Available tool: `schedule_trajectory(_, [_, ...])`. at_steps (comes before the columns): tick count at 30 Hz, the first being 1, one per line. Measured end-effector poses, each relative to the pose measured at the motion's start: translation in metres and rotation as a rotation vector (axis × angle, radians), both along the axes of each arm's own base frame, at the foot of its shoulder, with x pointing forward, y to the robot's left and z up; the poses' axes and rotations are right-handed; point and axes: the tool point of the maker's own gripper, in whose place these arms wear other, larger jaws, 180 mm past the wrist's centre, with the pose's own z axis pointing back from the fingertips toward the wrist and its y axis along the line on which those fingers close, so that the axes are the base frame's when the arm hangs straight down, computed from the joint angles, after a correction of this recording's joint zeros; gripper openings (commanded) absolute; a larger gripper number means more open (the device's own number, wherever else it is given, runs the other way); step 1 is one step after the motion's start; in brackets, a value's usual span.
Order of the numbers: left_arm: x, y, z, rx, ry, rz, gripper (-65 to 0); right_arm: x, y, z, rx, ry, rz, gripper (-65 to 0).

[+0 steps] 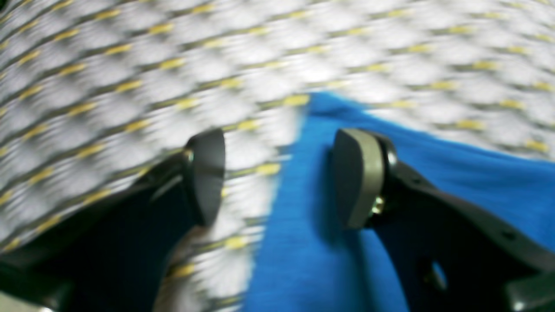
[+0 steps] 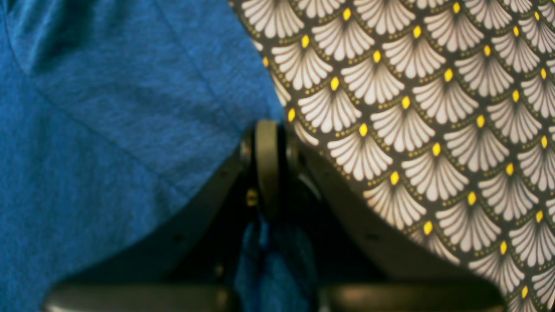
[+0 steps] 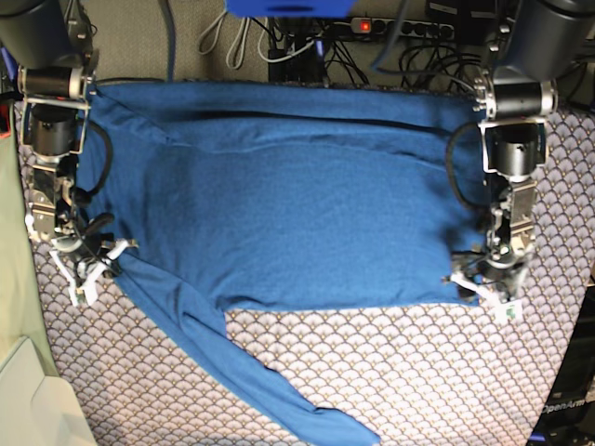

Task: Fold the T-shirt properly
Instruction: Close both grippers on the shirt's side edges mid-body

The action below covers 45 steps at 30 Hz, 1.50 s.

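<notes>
Soft, limp T-shirt [image 3: 279, 204], best gripped at hems/corners: right tool [image 2: 266, 173] pinches its edge, left tool [image 1: 277, 177] spread over a corner.

T-shirt [image 3: 288, 214]: plain medium blue all over, body and long sleeve alike, with a faint heathered knit texture and no print. Table cover [image 3: 418, 372]: repeating scallop pattern of pale lavender-white fans, outlined in dark grey-brown dotted arcs, each fan tipped by a small yellow drop; the same pattern appears blurred in the left wrist view. Left gripper [image 1: 277, 177]: black arms with dark grey and olive-grey pads. Right gripper [image 2: 268, 164]: black arms with an olive-grey pad edge.
</notes>
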Motion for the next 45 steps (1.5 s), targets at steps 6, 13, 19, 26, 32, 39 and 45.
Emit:
schedule_trajectory(6, [0.002,-0.01,-0.001,-0.016,-0.001,-0.019,-26.6,0.0,0.0,0.0,0.0,0.0,0.0,-64.7])
schedule_trajectory(13, [-0.001,-0.007,-0.006,-0.014,0.01,-0.005,-26.7,0.0,0.0,0.0,0.0,0.0,0.0,-64.7])
schedule_trajectory(19, [0.0,-0.009,-0.015,-0.028,0.02,0.007,-28.1,0.0,0.0,0.0,0.002,-0.001,-0.001,-64.7])
schedule_trajectory(26, [0.001,-0.012,-0.015,-0.034,0.011,0.005,-65.0,0.0,0.0,0.0,0.002,-0.001,-0.001,-64.7])
schedule_trajectory(32, [0.001,-0.017,-0.009,-0.036,0.025,-0.015,-64.7,0.001,0.0,0.003,-0.011,0.002,0.006,-64.7])
schedule_trajectory(39, [0.006,-0.029,0.022,-0.026,0.007,-0.058,-64.7,-0.002,0.002,0.03,-0.098,-0.022,0.05,-64.7])
schedule_trajectory(45, [-0.005,-0.033,0.038,0.002,-0.033,-0.087,-64.7,-0.012,0.012,0.048,-0.136,-0.081,0.09,-64.7])
